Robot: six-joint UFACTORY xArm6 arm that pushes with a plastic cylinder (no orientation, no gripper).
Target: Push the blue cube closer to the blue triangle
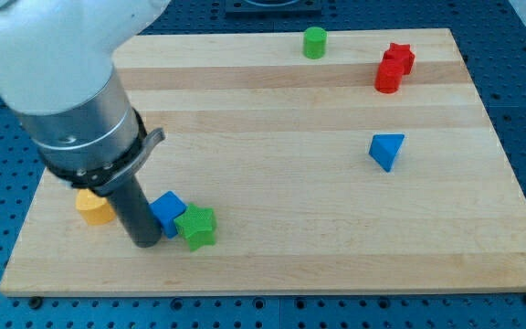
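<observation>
The blue cube (168, 211) lies at the board's lower left, touching a green star block (196, 227) on its right. The blue triangle (386, 150) sits far off toward the view's right, at mid height. My tip (145, 243) rests on the board just left of and slightly below the blue cube, touching or nearly touching it. The rod and arm hide the board's upper left.
A yellow block (93, 207) lies just left of the rod, partly hidden by it. A green cylinder (314, 42) stands at the top edge. A red star (398, 57) and a red cylinder (388, 77) sit together at the top right. The wooden board (299, 265) has edges all round.
</observation>
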